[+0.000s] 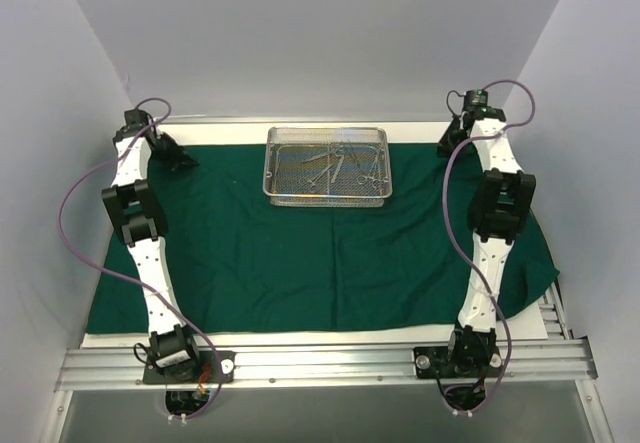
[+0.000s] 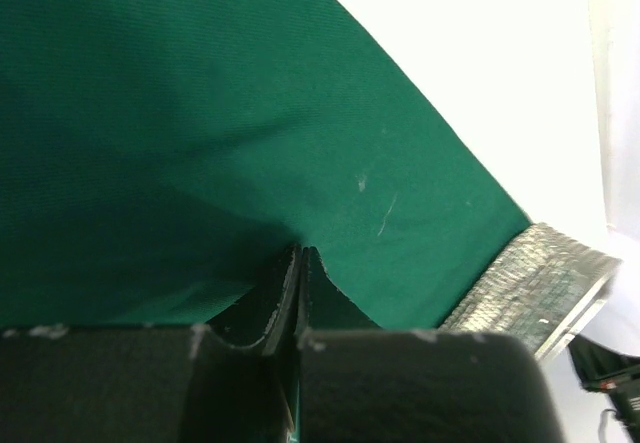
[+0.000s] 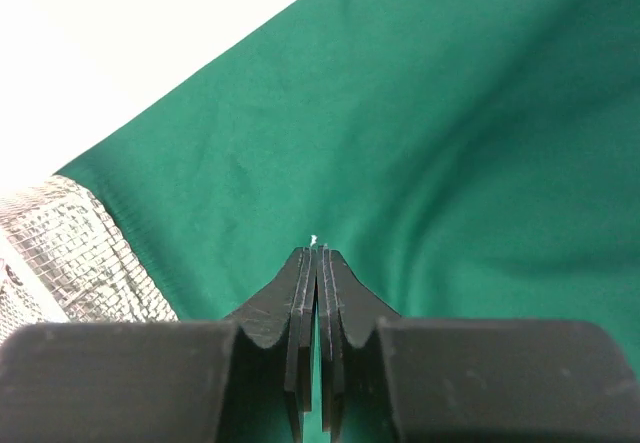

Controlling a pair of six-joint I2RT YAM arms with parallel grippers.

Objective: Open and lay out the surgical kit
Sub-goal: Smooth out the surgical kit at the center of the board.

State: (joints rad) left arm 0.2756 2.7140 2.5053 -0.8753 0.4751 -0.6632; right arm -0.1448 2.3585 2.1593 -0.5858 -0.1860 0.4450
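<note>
Now the left hand [image 2: 300,253] and right hand [image 3: 317,254] are each shut and empty over the green cloth [image 1: 300,263] either side of the mesh tray [image 1: 327,199].

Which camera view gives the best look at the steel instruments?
Top external: the instruments lie in full view inside the wire-mesh tray. Both wrist views catch just a corner of the tray's mesh beside the green cloth, with no instruments visible.

Camera layout: one high overview, two close wrist views.
The top camera looks steeply down on the whole green cloth [image 1: 300,263] and mesh tray [image 1: 327,166]. Both wrist cameras sit close over that cloth, catching the tray's corner at lower right (left wrist) or lower left (right wrist).
</note>
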